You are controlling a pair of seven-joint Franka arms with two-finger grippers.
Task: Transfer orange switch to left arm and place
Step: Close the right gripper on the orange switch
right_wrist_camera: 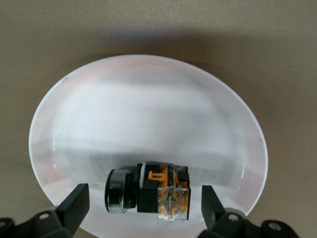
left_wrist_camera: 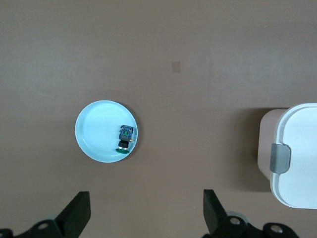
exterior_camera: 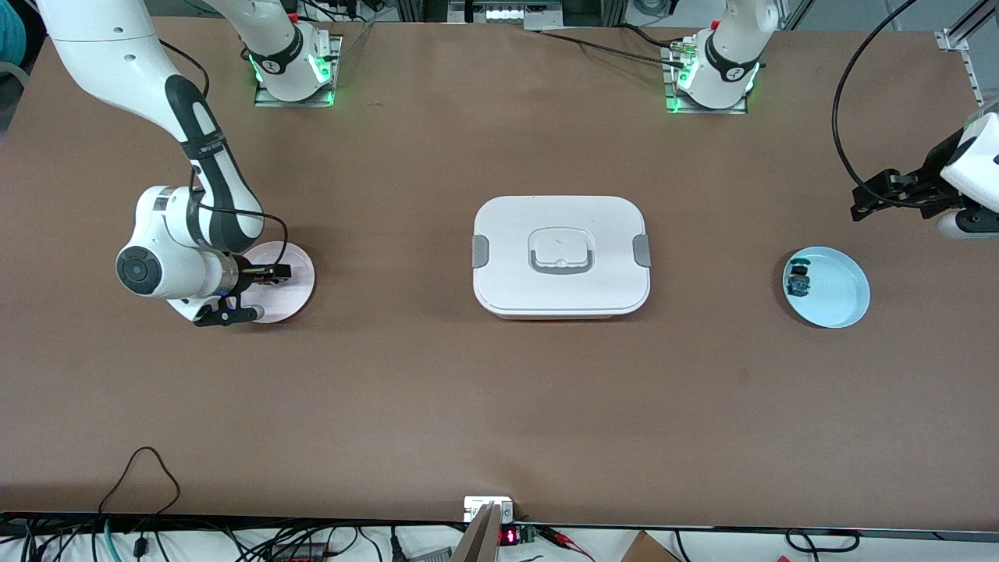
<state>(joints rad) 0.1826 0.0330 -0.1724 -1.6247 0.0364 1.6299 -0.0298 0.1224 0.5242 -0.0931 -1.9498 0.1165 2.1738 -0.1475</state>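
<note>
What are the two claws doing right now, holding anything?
Left gripper: open, empty, over bare table.
Right gripper: open around the switch on the pink plate.

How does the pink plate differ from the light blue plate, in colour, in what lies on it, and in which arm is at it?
The pink plate is pale pink; the light blue plate is pale blue. The pink plate holds the orange switch; the blue one holds a blue-green and black component. The right tool is low over the pink plate, open around the switch; the left tool is open, off the blue plate. Both are small round plates.
</note>
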